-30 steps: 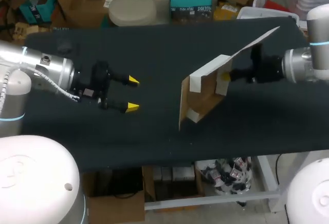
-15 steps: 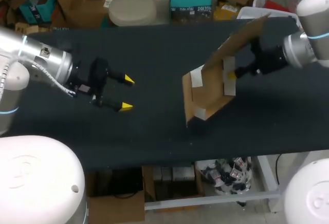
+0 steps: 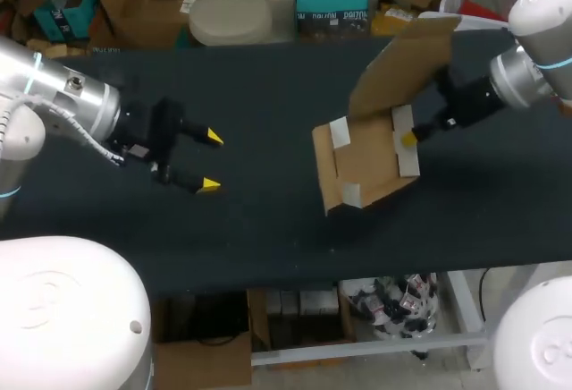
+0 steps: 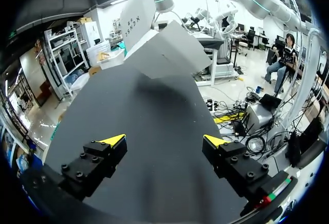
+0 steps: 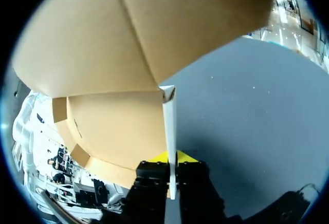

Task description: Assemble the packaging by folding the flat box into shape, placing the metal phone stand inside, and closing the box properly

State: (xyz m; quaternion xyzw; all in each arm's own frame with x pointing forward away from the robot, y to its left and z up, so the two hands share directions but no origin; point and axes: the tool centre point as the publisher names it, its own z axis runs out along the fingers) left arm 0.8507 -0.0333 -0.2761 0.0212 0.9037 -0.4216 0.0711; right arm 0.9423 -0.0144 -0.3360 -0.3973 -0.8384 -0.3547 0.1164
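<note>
The one box (image 3: 366,165) lies at about three o'clock from the middle of the table (image 3: 268,77), half folded. Its brown tray is held up above the dark top, and its big lid (image 3: 402,68) stands tilted up toward one o'clock. In the head view I count three white flaps inside the tray.

My right gripper (image 3: 411,138) comes in from three o'clock and is clamped on the box's side wall at the tray's three o'clock edge. The head view shows only one of its yellow tips. The right wrist view shows the grip itself: the gripper (image 5: 169,160) has the thin white edge of the wall (image 5: 168,126) standing between its two tips. There the brown lid (image 5: 139,39) fills most of the space ahead and hides the table beyond.

My left gripper (image 3: 210,159) hangs at nine o'clock of the table's middle, well apart from the box, with dark table top between them. Its two fingers stand wide apart and hold nothing. In its own wrist view the gripper (image 4: 164,141) looks along the table at the box (image 4: 164,54) far ahead. That view shows the white outer faces, which the head view does not.
</note>
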